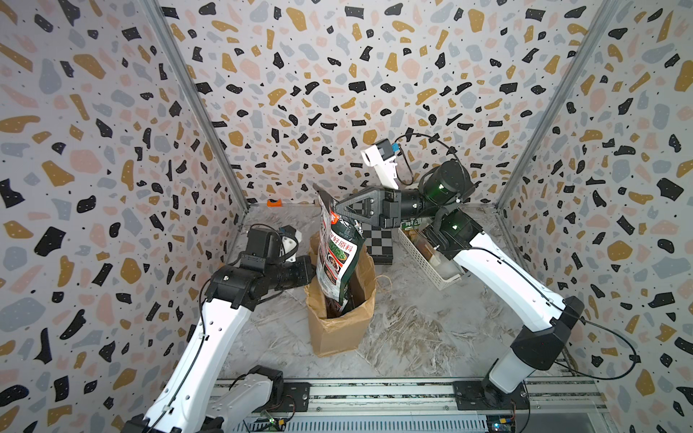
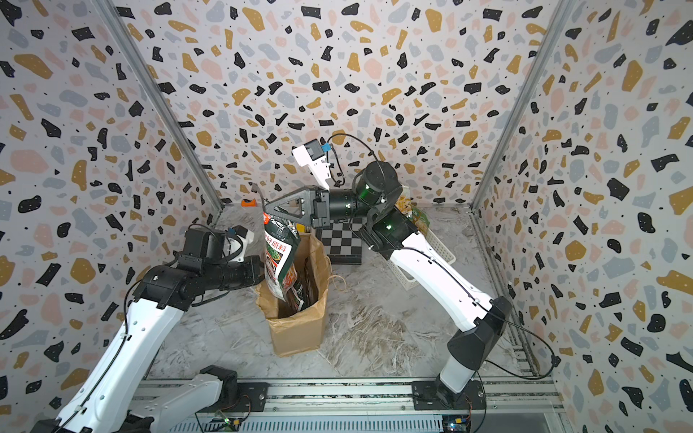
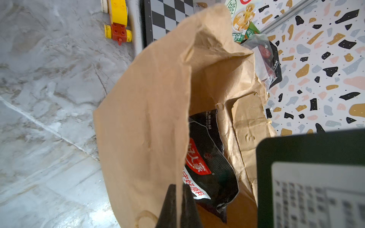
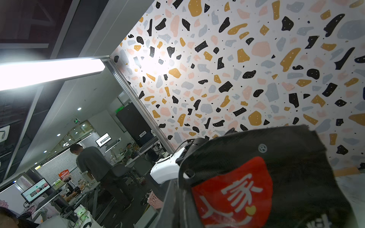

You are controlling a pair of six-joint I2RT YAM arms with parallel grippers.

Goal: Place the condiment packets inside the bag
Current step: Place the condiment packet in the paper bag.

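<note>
R gripper (image 1: 339, 210) hangs a condiment pkt (image 1: 337, 258) over the bag (image 1: 337, 337); L gripper (image 3: 178, 206) at the bag's rim.
R jaws are clamped on the pkt's top edge, above the bag. The pkt hangs roughly upright, black/green w/ a red logo; its lower end dips into the bag's mouth, the rest sticks up past the rim. L jaws sit nearly together w/ the bag's paper wall between them, on the bag's left side; can't tell if they pinch it or just flank it. A 2nd pkt (image 3: 209, 163), black/red, lies inside the bag. Spare pkts (image 2: 412, 215) stand in a white basket (image 1: 423, 262) to the bag's right, apart from it. A checkerboard (image 1: 378, 243) lies just behind the bag. The bag stands upright, mouth open.
</note>
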